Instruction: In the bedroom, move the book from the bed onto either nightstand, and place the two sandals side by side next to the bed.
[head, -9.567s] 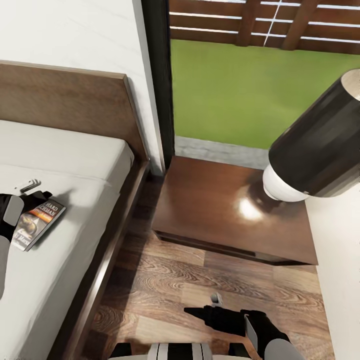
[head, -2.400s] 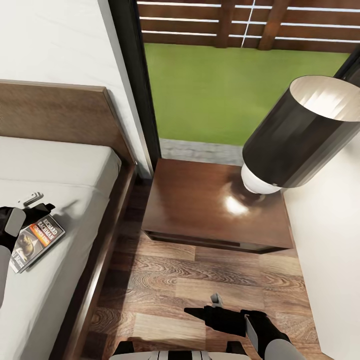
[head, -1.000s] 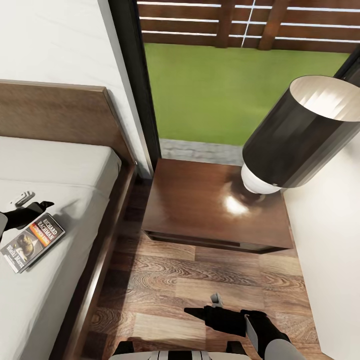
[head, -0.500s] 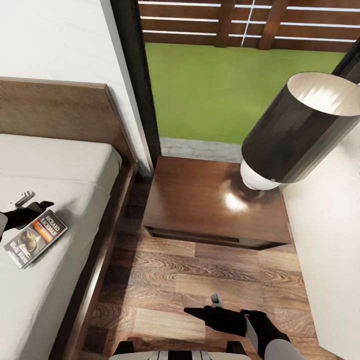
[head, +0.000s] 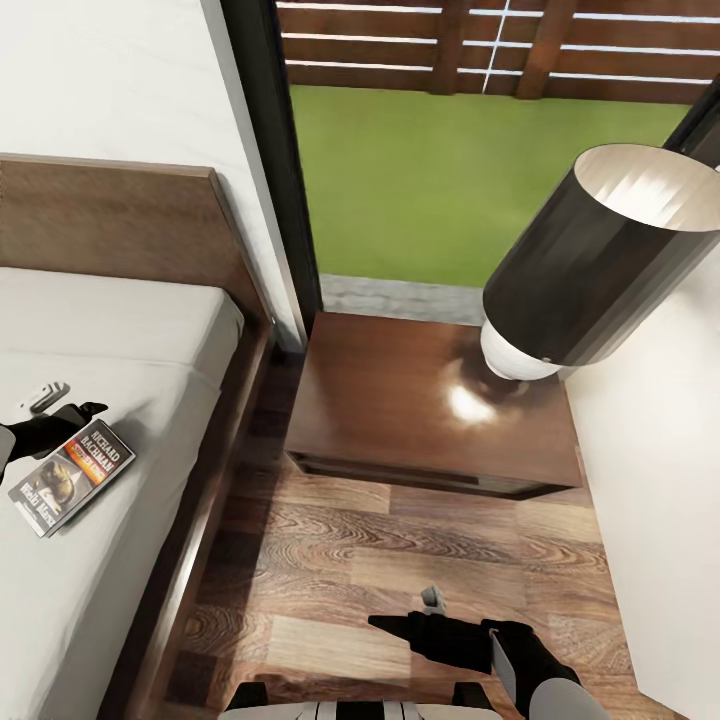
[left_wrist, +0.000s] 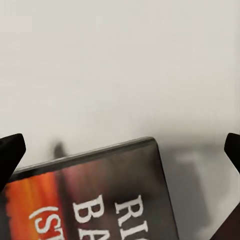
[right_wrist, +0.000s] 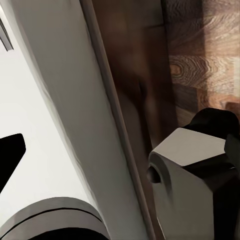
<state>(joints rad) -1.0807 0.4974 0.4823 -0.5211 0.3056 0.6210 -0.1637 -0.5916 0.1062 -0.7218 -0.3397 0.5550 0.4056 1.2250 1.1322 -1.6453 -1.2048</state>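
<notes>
Bedside, the book lies on the bed under the spread left gripper, awaiting a grasp toward the nightstand at 3 o'clock; right gripper spread, idle.

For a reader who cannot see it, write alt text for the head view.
A paperback book lies on the bed, the open left gripper beside it. A glossy nightstand with a black-shaded lamp stands right of the bed.

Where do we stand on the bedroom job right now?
Nothing looks finished. The book lies flat on the bed, with the open left gripper at its top edge. The nightstand holds just the lamp. The right gripper hangs over the floor. Sandals are unhandled.
</notes>
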